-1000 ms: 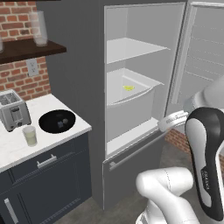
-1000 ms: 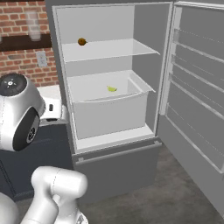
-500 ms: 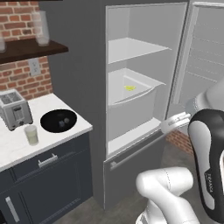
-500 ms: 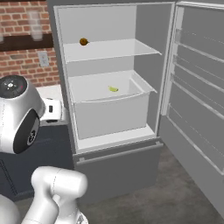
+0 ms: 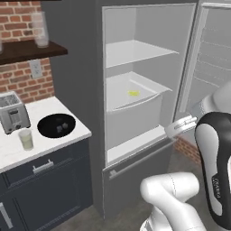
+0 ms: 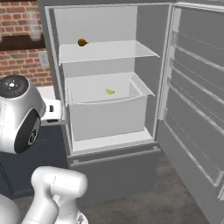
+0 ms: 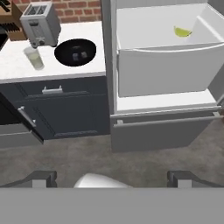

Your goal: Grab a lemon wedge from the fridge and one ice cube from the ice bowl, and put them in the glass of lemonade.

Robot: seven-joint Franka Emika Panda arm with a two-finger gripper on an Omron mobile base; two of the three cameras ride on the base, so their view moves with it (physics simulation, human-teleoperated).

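Yellow lemon wedge (image 7: pixel 182 31) on lower fridge (image 6: pixel 107 113) shelf; right base view adds brown ball (image 6: pixel 81 42); jaws apart, empty.

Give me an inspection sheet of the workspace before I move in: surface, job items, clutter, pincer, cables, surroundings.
Surface: white counter over dark cabinets, left of the fridge.
Job items: lemon wedge lies on the fridge's lower shelf, door open; ice bowl on the counter with cubes inside; lemonade glass in front of the toaster.
Clutter: brown ball on the upper fridge shelf; frosted glass on the wall shelf.
Pincer: open, empty, well back from the fridge and facing it.
Cables: nothing seen.
Surroundings: brick wall with an outlet; grey floor.
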